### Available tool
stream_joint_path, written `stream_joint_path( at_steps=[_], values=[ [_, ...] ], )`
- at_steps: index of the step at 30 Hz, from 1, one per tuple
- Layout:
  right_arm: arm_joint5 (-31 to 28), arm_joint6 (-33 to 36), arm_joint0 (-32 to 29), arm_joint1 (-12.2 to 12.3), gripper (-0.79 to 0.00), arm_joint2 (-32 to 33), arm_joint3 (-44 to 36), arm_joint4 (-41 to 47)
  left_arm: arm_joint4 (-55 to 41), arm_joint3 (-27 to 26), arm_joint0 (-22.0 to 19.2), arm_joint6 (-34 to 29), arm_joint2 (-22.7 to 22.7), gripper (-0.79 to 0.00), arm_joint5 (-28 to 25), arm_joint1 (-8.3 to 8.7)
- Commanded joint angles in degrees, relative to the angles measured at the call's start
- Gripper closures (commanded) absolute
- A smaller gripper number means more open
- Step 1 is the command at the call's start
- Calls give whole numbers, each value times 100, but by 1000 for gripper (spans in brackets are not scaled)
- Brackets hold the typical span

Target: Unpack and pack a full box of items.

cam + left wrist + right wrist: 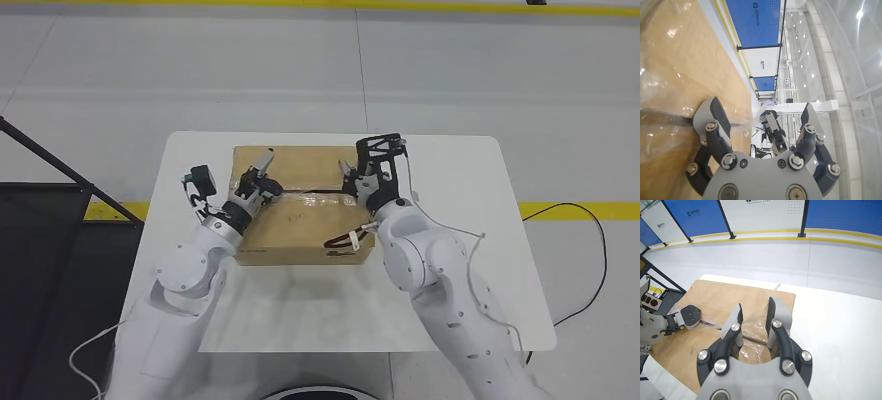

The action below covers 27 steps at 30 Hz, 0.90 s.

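White table (470, 200) carries the taped-shut cardboard box (300, 225), toward 11 o'clock of the table's centre. 2 grippers sit over the lid. The left gripper (761, 111) is at 10 o'clock, spread wide and empty, while the right gripper (755, 303) is at 2 o'clock, released and gripping nothing. Clear tape (751, 349) runs along the seam between them.

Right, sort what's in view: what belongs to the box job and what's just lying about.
Job: cardboard box, clear tape on its seam, left gripper, right gripper, both open at the seam.
Lying about: black rack beside the table, cable on the floor.
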Motion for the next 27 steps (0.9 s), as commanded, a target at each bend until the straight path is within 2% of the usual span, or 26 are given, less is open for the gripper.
stream_joint_path(
  at_steps=[1, 14, 27],
  values=[
    [-1, -21, -57, 2, -354, 54, -47, -10, 4, 6, -3, 12, 14, -785, -5, -3],
    [-47, -92, -452, 24, -366, 476, -480, -67, 40, 40, -18, 39, 118, -785, -37, -22],
    [-349, -323, -786, 39, -360, 917, -625, 328, 197, -13, -143, 69, 441, -785, 67, -66]
  ],
)
